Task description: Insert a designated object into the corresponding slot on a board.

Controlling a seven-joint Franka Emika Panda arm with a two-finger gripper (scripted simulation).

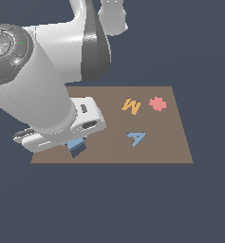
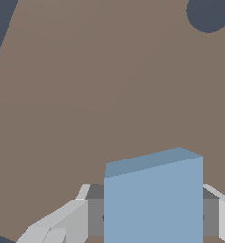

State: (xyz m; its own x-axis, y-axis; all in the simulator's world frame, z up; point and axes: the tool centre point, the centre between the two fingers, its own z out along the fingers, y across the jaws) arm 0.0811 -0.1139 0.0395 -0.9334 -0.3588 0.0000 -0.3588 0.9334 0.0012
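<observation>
My gripper (image 1: 76,142) is shut on the light-blue square block (image 1: 74,144) and holds it just above the near left part of the brown board (image 1: 152,152). Right under the block a small dark patch (image 1: 79,152) shows on the board. It looks like the block's shaded side or its shadow. In the wrist view the block (image 2: 154,204) stands upright between the grey fingers (image 2: 61,220), with bare board (image 2: 85,95) beyond it.
An orange letter M (image 1: 131,106), a pink notched piece (image 1: 157,103) and a blue letter A (image 1: 136,138) lie on the board's right half. A small notched dark hole (image 2: 208,14) shows in the wrist view. The arm's bulk hides the board's far left.
</observation>
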